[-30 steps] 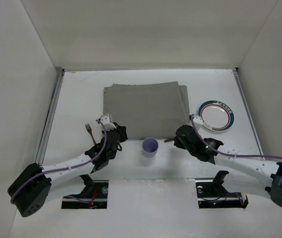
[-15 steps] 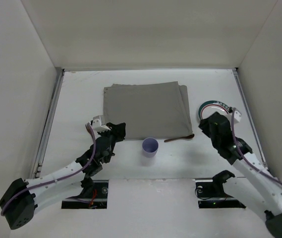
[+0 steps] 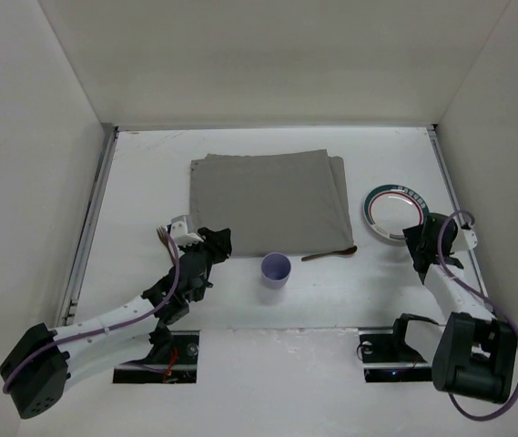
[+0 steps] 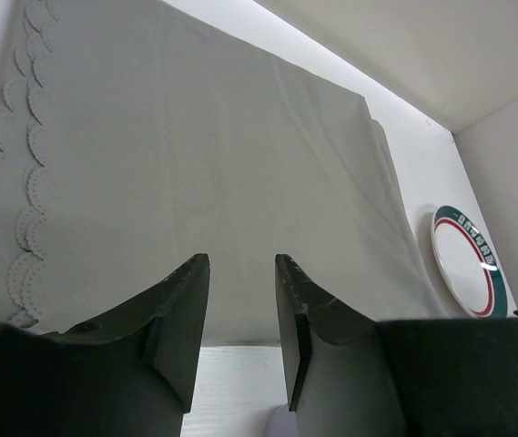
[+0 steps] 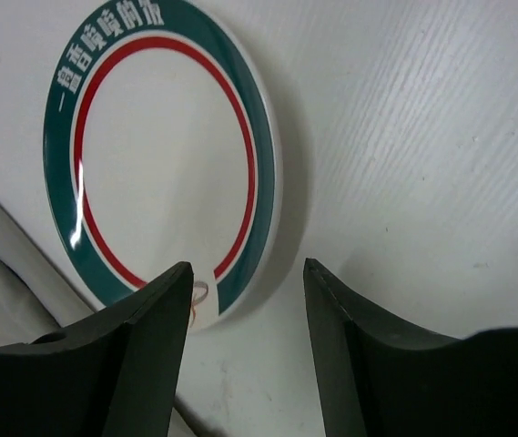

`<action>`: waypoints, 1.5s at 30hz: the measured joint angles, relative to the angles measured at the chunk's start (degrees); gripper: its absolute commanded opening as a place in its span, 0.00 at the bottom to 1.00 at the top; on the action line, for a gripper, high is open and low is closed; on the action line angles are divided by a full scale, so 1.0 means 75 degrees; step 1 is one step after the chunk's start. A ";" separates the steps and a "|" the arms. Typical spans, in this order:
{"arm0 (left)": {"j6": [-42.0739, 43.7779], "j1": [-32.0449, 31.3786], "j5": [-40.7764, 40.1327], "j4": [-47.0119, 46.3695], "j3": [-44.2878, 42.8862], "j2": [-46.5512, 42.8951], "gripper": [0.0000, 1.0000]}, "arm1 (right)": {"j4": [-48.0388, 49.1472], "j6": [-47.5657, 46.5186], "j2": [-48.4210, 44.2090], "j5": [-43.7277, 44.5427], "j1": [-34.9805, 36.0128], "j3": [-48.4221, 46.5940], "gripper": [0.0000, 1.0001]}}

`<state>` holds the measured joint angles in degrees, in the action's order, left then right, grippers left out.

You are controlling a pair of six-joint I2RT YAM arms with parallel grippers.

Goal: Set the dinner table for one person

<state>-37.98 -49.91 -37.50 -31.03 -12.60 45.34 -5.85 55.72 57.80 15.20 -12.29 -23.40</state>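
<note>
Just ahead of the right end effector [image 5: 247, 273], open and empty, the plate [image 5: 163, 155] sits off the placemat [image 3: 268, 202]; the setting looks barely begun.

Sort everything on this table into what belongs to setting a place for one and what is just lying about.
Belongs to the job:
- dinner table
- grey placemat
- plate
- purple cup
- spoon

Not part of the setting (rig fixtures only):
- side rail
- arm mounting plate
</note>
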 measured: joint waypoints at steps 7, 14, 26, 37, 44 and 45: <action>-0.0061 0.0020 -0.0221 -0.0044 0.0128 0.0003 0.34 | 0.1285 0.0070 0.1629 -0.0525 -0.0507 -0.0003 0.47; -0.0160 0.0070 -0.0353 -0.0169 0.0271 0.0003 0.37 | 0.2468 0.0338 0.2655 -0.0866 -0.0542 -0.0105 0.06; -0.0195 0.0137 -0.0513 -0.0562 0.0443 -0.0029 0.46 | 0.2232 -0.0023 -0.0548 -0.0624 0.0842 -0.0294 0.05; -0.0204 0.0172 -0.0644 -0.0618 0.0449 0.0143 0.47 | 0.3019 -0.0052 0.3570 -0.0912 0.5144 -0.3206 0.05; -0.0236 0.0175 -0.0662 -0.0664 0.0449 0.0347 0.47 | 0.2900 0.0111 0.5476 -0.0976 0.5706 -0.3987 0.06; -0.0248 0.0187 -0.0664 -0.0685 0.0449 0.0417 0.47 | 0.2894 0.0146 0.5598 -0.0979 0.5738 -0.4042 0.06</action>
<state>-39.83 -48.51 -42.48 -36.16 -9.23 48.47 15.86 56.82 99.79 7.86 30.74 -53.71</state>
